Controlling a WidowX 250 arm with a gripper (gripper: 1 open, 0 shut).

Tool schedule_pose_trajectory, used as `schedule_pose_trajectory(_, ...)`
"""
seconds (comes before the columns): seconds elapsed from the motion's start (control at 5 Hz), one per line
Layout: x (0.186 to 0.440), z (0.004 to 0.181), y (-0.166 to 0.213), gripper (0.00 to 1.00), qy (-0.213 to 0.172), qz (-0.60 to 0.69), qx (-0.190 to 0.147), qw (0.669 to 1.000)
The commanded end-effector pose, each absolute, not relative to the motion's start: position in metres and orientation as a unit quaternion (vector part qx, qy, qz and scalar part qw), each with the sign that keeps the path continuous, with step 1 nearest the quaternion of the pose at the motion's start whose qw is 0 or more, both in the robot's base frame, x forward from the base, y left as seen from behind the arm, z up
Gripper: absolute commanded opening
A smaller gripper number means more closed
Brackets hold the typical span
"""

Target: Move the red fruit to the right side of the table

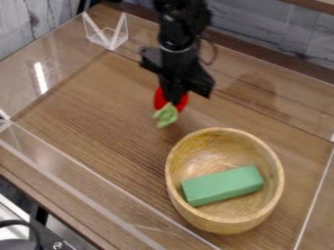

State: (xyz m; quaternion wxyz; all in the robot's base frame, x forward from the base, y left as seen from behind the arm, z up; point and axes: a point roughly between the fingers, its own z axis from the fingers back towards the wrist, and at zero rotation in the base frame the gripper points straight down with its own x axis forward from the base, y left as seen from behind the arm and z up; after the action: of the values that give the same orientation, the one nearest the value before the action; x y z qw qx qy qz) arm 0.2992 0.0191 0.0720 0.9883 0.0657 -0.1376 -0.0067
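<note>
Red fruit [166, 107] hangs clamped between the jaws above the table [92, 117].

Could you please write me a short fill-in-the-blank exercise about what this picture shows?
1. The gripper is shut on the red ____.
2. The green block lies inside the wooden ____.
3. The red fruit hangs with its ____ leafy cap pointing downward.
4. The table is bordered by low clear ____.

Missing words: fruit; bowl; green; walls
</note>
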Motion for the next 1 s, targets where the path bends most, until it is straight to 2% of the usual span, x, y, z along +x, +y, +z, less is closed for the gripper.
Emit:
schedule_pose_trajectory(0.0, 0.314, 0.085, -0.004, 0.00, -0.173, -0.011, 0.060, 0.983)
schedule_pose_trajectory(0.2, 0.324, 0.099, -0.024, 0.00, -0.184, 0.000, 0.060, 0.981)
schedule_pose_trajectory(0.6, 0.338, 0.089, -0.080, 0.00, -0.183, 0.007, 0.046, 0.982)
schedule_pose_trajectory(0.8, 0.342, 0.085, -0.090, 0.00, -0.179, 0.019, 0.041, 0.983)
